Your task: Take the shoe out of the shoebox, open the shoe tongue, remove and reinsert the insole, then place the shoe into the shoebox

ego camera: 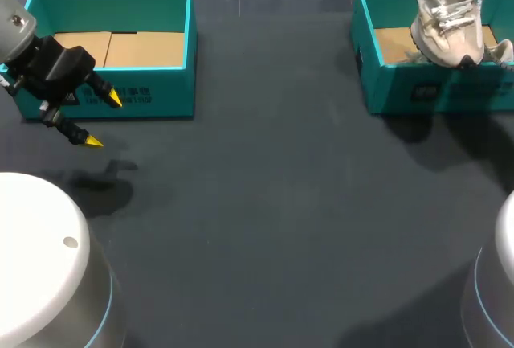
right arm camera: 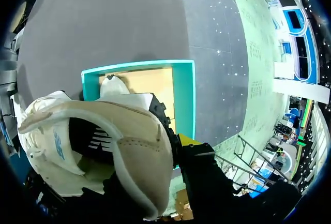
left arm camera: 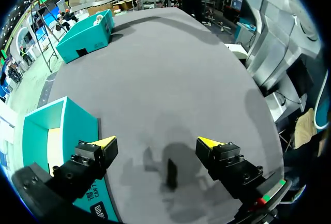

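Holding the shoe (ego camera: pixel 446 22) (right arm camera: pixel 129 146) with the right gripper (right arm camera: pixel 178 138), fingers clamped on the heel collar, one inside and one outside. Hanging toe down over the right shoebox (ego camera: pixel 385 83) (right arm camera: pixel 186 94), above its cardboard floor and close to the near wall; cannot tell whether touching the rim.

Keeping the left gripper (ego camera: pixel 104 119) (left arm camera: pixel 158 142) wide apart and gripping nothing, just in front of the near wall of the left shoebox (ego camera: pixel 152 95) (left arm camera: pixel 77 125), with one finger beside that teal edge.

Between both boxes, wide bare dark table (ego camera: pixel 281 227).
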Available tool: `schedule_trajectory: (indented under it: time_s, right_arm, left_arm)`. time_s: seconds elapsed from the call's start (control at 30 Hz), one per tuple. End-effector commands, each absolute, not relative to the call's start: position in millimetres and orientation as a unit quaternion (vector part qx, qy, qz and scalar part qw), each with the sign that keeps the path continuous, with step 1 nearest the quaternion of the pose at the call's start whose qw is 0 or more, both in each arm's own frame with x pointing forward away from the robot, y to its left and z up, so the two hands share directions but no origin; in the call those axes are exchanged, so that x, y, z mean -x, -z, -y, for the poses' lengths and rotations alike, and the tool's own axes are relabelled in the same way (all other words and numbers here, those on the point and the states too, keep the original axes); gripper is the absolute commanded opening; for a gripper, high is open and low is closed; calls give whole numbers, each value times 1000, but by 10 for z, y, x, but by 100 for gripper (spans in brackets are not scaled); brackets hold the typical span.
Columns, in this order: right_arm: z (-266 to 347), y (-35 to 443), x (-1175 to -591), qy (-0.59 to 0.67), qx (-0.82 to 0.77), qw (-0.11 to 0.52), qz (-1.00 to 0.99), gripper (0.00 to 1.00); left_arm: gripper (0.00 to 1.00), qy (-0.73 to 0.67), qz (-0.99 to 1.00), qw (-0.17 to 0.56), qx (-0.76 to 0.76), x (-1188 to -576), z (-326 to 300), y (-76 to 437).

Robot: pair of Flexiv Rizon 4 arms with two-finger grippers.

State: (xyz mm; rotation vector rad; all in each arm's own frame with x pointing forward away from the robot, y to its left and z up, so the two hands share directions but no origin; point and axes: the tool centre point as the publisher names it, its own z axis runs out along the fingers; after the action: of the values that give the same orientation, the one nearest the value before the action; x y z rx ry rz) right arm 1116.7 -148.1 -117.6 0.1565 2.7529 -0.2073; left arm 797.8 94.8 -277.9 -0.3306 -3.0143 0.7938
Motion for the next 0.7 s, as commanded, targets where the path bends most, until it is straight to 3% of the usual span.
schedule_trajectory:
  time_s: [0.03, 0.5, 0.7]
  right_arm:
    - [1879, 1234, -11405, 63, -70, 189, -977, 0]
    - [2259, 1239, -11881, 92, -6, 199, -976, 0]
    - [2518, 1274, -11783, 86, -151, 208, -963, 0]
  left_arm:
    - [100, -252, 962, 4, 106, -7974, -951, 2775]
    - [100, -252, 962, 4, 106, -7974, -951, 2775]
    - [100, -252, 962, 4, 106, -7974, -951, 2775]
